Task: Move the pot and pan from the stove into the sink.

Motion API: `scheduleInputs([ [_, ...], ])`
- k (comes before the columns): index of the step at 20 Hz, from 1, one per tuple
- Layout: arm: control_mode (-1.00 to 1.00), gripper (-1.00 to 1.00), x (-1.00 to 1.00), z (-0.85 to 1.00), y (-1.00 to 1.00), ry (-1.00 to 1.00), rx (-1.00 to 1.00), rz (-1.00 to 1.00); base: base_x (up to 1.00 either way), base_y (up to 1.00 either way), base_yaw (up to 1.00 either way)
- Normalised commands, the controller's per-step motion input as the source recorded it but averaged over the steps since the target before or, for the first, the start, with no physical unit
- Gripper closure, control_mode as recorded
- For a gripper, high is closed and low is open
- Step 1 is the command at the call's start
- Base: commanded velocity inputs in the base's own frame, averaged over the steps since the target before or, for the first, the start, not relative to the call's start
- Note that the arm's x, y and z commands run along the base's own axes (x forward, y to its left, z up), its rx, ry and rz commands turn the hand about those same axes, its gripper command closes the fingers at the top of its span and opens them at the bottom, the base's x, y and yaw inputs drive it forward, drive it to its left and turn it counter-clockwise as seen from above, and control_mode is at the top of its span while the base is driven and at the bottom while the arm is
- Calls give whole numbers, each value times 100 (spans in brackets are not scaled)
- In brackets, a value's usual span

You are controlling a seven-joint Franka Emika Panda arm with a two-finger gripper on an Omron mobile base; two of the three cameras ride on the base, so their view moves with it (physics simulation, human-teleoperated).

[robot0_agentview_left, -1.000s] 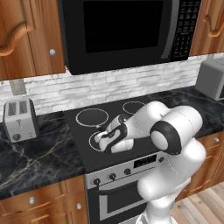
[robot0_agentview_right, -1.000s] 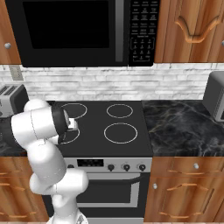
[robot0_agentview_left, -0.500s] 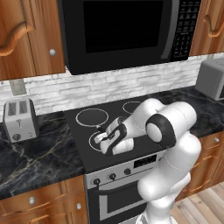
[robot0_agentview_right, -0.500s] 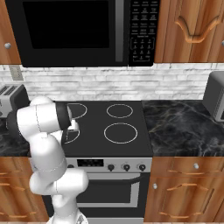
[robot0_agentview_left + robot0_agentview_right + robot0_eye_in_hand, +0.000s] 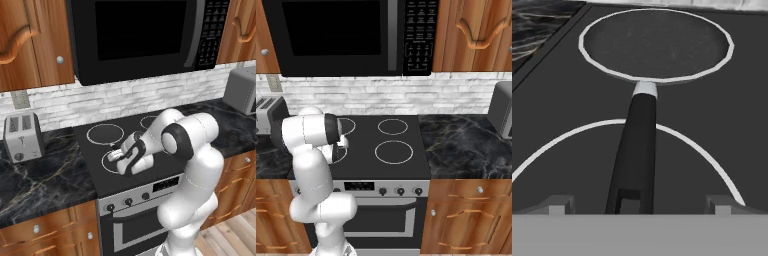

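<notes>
Compared with the earlier left base frames, the arm's elbow has swung left and upward toward the centre of the frame, while the gripper (image 5: 121, 161) stays low over the front left burner ring of the stove (image 5: 95, 172). In the hand view the gripper (image 5: 640, 205) is released, with its two fingertips (image 5: 557, 204) standing wide on either side of the free end of the pan handle (image 5: 634, 155); neither fingertip touches the handle. The pan (image 5: 656, 44) sits in the upper half of the hand view on the rear ring, its pale rim complete and its stick handle running straight down the frame toward you. You should judge this as the pre-grasp step for the pan. The pot cannot be located from these frames, so treat its position as unknown. The toaster (image 5: 22, 136) stands at middle left of the left base view on the dark marble surface (image 5: 40, 177), well apart from the work. Note the risks: closing this near the end of the handle could leave a long, heavy overhang, so the pan could rotate or droop in the grip when lifted. Closing with the handle off-centre between the fingertips could push the pan sideways across the smooth glass instead of capturing it.
</notes>
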Motion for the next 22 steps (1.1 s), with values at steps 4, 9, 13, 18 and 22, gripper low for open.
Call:
scheduleInputs([
  [4,-100,-100,13,-19,0,-2,0,0,0,0,0],
  [9,-100,-100,6,-3,0,-1,0,0,0,0,0],
  [13,-100,-100,0,0,0,0,0,0,0,0,0],
  [18,-100,100,0,0,0,0,0,0,0,0,0],
  [22,-100,100,0,0,0,0,0,0,0,0,0],
])
